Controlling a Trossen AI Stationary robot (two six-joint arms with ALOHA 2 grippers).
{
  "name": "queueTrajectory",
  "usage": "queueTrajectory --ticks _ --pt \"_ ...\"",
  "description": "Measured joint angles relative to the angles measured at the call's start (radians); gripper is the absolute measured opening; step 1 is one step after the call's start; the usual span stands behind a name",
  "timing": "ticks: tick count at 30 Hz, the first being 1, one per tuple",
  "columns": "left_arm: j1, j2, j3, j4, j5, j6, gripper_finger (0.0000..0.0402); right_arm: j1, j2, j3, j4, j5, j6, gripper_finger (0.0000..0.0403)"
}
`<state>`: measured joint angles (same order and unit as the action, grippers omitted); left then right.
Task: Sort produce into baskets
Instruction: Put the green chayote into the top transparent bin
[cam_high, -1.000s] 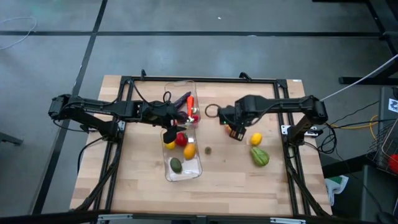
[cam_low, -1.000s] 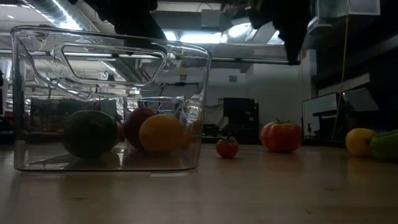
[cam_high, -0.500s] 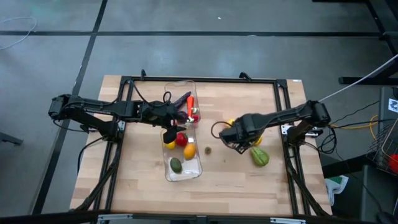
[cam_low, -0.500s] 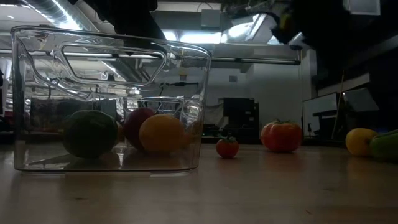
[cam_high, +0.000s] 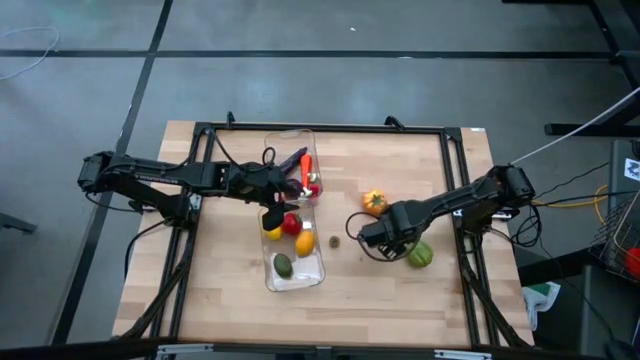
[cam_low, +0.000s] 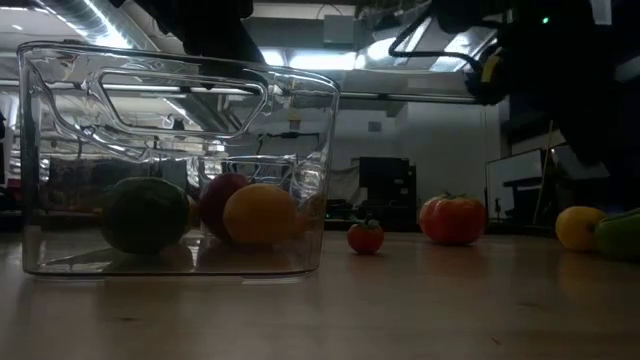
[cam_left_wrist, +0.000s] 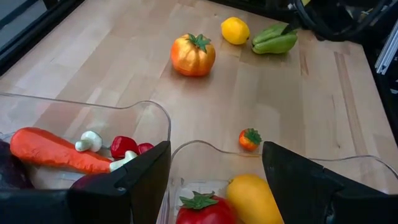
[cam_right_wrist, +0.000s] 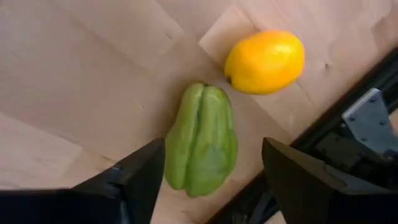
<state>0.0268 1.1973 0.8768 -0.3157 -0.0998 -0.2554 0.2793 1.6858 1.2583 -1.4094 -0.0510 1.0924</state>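
I'm about midway through, I'd judge. From the high view the two clear baskets sit end to end left of centre on the surface (cam_high: 230, 300): the far basket (cam_high: 290, 140) holds a carrot (cam_left_wrist: 56, 152), a few small red pieces (cam_left_wrist: 127, 146) and something white, and the near basket (cam_high: 297, 282) holds a red pepper (cam_high: 291, 224), a yellow lemon (cam_high: 272, 233), an orange fruit (cam_high: 305, 242) and a green avocado (cam_high: 284, 265). Still loose on the surface are an orange pepper (cam_high: 374, 202), a tiny red piece (cam_high: 335, 241), a green vegetable (cam_right_wrist: 202, 140) and a second lemon (cam_right_wrist: 265, 61), which lie just beside each other near the right frame. My right end effector (cam_high: 376, 234) hangs above the green vegetable with its fingers spread wide and nothing between them; that looks like the next pick. My left end effector (cam_high: 280, 195) waits over the seam between the two baskets, fingers apart and empty. What the dark item beside the carrot is, I can't quite make out from the wrist view; it may be an aubergine. So four pieces remain to be placed, as far as I can see.
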Motion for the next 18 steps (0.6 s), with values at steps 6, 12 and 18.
queueTrajectory --ticks 6,12,18 --pt "0.000 0.000 0.000 -0.005 0.000 0.000 0.0250 0.004 0.000 -0.097 0.089 -0.043 0.000 0.0343" --pt "0.000 0.000 0.000 -0.022 0.000 0.000 0.0250 0.004 0.000 -0.188 0.171 -0.073 -0.049 0.0395" --pt "0.000 0.000 0.000 -0.025 0.000 0.000 0.0250 0.003 0.000 -0.271 0.258 -0.074 -0.051 0.0388"
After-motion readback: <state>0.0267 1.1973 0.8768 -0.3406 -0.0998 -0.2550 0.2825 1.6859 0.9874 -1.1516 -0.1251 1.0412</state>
